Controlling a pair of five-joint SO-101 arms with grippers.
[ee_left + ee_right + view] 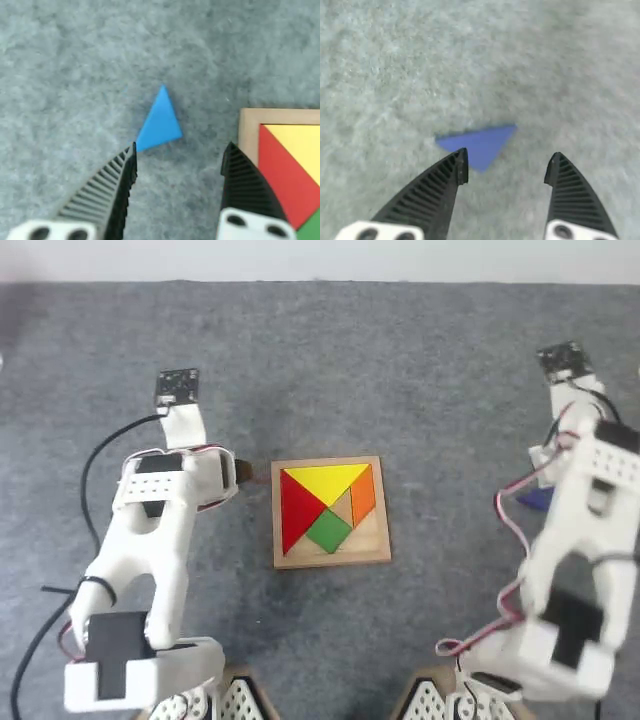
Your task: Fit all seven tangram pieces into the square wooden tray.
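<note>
beside square wooden tray (330, 560), left gripper (181, 150): spread wide, empty, poised to grasp light-blue triangular piece (161, 122)
right gripper (510, 154): same, over dark-blue triangular piece (480, 142)

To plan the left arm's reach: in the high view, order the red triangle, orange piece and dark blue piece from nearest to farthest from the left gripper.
1. Red triangle, on the side of the tray toward the left gripper.
2. Orange piece, tray's far side.
3. Dark blue piece, beside the right arm.
</note>
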